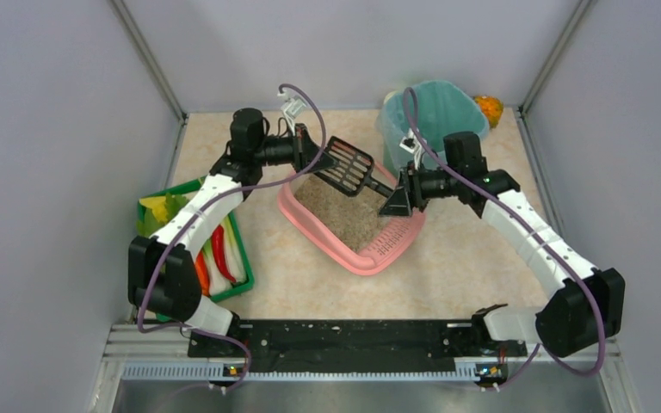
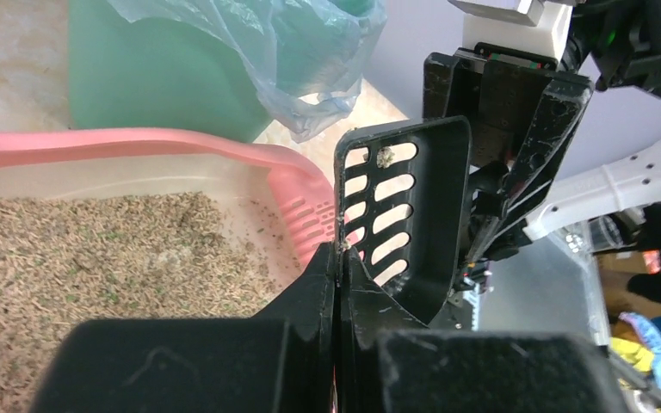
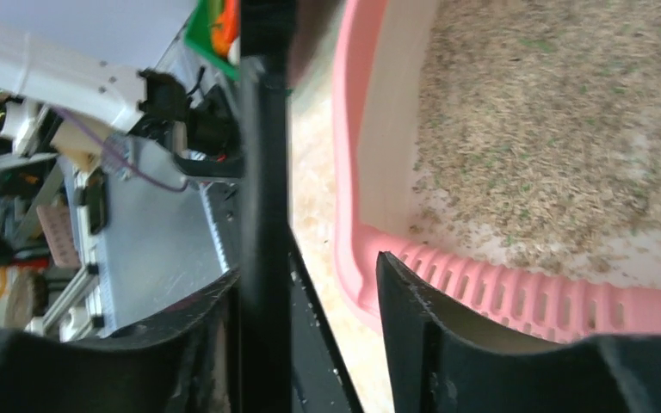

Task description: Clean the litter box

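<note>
The pink litter box (image 1: 379, 254) sits mid-table with beige litter (image 1: 344, 215) inside; it also shows in the left wrist view (image 2: 138, 142) and the right wrist view (image 3: 351, 172). A black slotted scoop (image 1: 349, 165) hangs over its far end. My left gripper (image 1: 317, 148) is shut on the scoop's front edge (image 2: 337, 254); a small clump (image 2: 386, 157) clings to the scoop blade (image 2: 435, 198). My right gripper (image 1: 396, 202) is open around the scoop's handle (image 3: 264, 172), which lies against the left finger (image 3: 215, 327). The right finger (image 3: 404, 310) is over the slotted ledge (image 3: 516, 297).
A tall teal-lined bin (image 1: 435, 112) stands behind the litter box, close to the right arm; it also shows in the left wrist view (image 2: 163, 77). A green tray (image 1: 243, 284) of colourful items sits at the left. An orange object (image 1: 488, 107) lies in the far right corner.
</note>
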`<state>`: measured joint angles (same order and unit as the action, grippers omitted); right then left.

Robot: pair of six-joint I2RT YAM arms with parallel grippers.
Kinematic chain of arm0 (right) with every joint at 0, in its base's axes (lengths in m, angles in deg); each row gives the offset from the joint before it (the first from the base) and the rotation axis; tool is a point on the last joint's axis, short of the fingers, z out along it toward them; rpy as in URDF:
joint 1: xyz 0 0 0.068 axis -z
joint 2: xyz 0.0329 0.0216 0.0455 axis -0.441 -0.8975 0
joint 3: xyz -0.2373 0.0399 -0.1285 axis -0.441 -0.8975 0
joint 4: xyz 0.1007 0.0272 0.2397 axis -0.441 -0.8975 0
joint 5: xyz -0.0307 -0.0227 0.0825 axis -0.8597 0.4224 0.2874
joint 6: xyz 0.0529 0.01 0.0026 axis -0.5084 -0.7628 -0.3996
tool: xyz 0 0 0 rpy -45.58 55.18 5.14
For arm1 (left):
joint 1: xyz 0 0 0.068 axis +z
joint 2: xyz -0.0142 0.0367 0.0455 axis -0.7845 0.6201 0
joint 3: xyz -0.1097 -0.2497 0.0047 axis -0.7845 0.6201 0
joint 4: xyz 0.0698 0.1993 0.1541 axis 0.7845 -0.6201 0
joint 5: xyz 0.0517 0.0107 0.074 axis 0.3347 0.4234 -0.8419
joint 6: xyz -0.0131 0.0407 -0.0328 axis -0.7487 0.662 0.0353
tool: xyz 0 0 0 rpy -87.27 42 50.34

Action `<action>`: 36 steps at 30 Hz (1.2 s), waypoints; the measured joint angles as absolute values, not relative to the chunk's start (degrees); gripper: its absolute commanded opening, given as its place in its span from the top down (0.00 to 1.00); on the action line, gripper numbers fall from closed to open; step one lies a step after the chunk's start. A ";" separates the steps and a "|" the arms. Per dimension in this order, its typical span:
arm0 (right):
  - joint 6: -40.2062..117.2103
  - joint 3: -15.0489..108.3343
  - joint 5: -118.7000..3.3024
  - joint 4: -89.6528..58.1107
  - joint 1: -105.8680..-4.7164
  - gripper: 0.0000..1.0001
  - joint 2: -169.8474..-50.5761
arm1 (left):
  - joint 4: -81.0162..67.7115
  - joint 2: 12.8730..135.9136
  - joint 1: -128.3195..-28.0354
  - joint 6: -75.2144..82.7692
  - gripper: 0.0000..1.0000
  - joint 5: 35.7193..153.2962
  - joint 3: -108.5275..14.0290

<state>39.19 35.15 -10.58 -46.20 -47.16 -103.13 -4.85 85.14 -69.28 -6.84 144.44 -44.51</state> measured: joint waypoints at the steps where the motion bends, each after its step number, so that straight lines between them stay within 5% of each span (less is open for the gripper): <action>1: 39.36 35.15 -12.33 -46.00 -47.16 0.39 -102.73 | -4.90 85.14 -69.15 -8.06 1.00 144.24 -44.75; 17: 46.46 27.67 -38.07 -33.66 -51.18 0.01 -80.44 | -32.33 86.84 -68.85 -12.46 1.00 139.09 -55.20; 27: 55.80 27.69 -47.06 -32.50 -60.03 0.04 -83.04 | -43.37 88.50 -68.85 -12.87 1.00 138.93 -59.55; 32: 57.81 28.18 -49.02 -33.52 -62.11 0.17 -85.55 | -45.14 88.50 -68.85 -13.26 1.00 139.28 -59.85; 36: 58.44 30.10 -49.68 -35.01 -63.11 0.39 -87.26 | -46.67 88.50 -68.85 -13.26 1.00 139.30 -59.85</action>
<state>58.44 30.10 -49.68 -35.01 -63.11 -87.26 -46.67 88.50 -68.85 -13.26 139.30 -59.85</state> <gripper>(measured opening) 0.754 0.023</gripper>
